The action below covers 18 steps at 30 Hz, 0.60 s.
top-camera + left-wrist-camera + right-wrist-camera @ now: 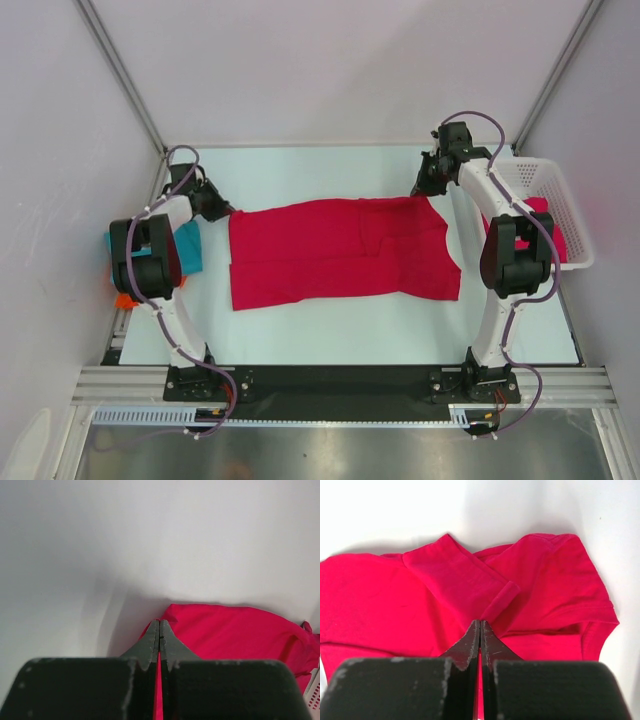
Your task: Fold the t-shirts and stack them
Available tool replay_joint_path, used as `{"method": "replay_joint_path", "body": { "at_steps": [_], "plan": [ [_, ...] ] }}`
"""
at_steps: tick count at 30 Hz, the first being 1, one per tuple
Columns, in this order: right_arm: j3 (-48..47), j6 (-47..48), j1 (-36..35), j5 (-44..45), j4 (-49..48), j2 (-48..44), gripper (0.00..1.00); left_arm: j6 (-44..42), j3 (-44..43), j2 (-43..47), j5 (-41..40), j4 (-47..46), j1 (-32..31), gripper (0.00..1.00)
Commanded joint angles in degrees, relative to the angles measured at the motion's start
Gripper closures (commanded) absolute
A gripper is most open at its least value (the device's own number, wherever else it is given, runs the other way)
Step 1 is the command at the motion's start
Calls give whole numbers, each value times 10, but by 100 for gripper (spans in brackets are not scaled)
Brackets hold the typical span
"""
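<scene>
Top external only: teal t-shirt (190,250)

**Top view:** Even, diffuse light is coming from overhead. The white table (330,330) is reading bright without burning out, and shadows are showing faint and soft. The metal strip (350,450) at the near edge is throwing a dull glare.

**Left wrist view:** The background is falling off to grey. A soft shadow is lying beside the red shirt (235,630). The left gripper (159,625) is rendering dark and slightly soft (very close to the lens).

**Right wrist view:** The table is washing out to white, and the cloth is showing sharp.
</scene>
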State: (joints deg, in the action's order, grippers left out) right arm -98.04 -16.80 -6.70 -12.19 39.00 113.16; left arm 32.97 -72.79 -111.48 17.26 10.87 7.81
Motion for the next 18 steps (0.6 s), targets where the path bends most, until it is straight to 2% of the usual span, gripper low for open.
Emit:
{"method": "replay_joint_path", "body": {
  "at_steps": [1, 8, 18],
  "plan": [
    [5, 11, -2, 12, -7, -33, 100, -11, -2, 49, 12, -6, 4, 100],
    [18, 7, 7, 49, -3, -37, 100, -17, 9, 77, 9, 6, 11, 100],
    [43, -23, 62, 112, 11, -41, 100, -33, 57, 161, 23, 20, 46, 100]
  ]
}}
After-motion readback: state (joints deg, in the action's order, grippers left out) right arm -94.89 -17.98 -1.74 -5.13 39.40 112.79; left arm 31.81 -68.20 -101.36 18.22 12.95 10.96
